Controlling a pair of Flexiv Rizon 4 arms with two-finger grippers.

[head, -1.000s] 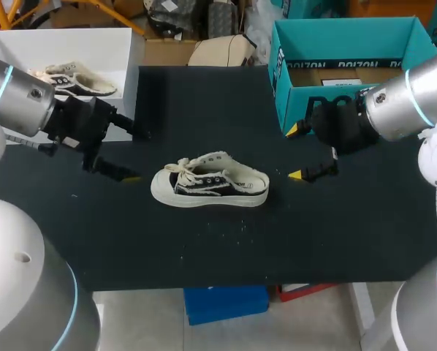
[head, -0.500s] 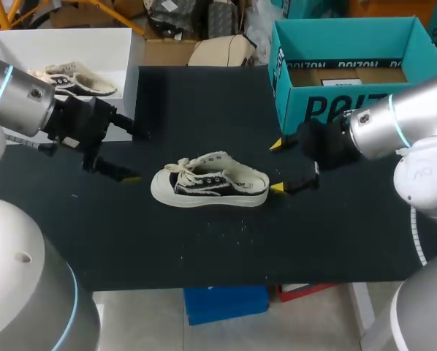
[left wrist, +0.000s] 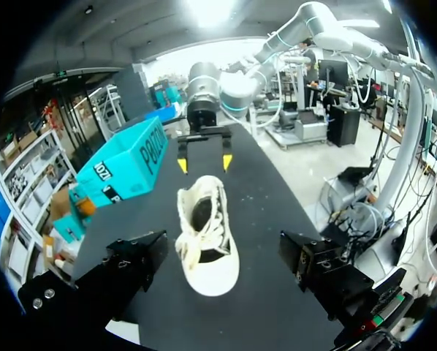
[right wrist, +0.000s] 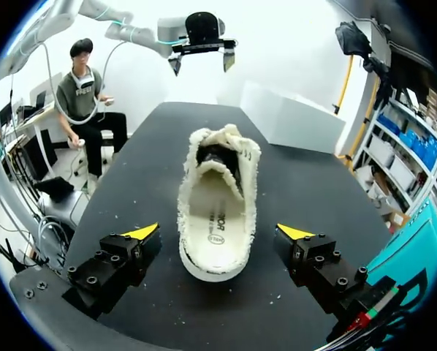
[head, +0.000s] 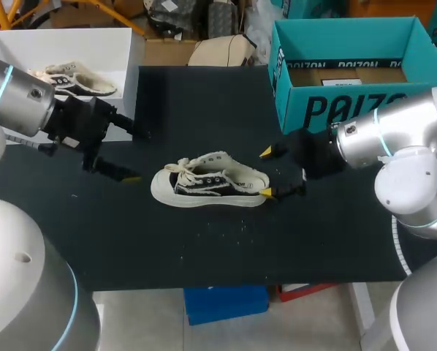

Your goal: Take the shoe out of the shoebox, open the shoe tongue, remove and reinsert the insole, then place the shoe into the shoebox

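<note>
Right gripper (head: 265, 172) has slid from the teal cardboard shoebox (head: 335, 110) to the heel of the cream-and-black canvas shoe (head: 207, 181) on the black table (head: 204, 248), fingers spread, likely to steady it; left gripper (head: 137, 156) also spread near the toe.

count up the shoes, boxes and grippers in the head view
shoes: 2, loose shoe and boxed shoe
boxes: 2, white box and teal box
grippers: 2, left gripper and right gripper
total: 6
</note>
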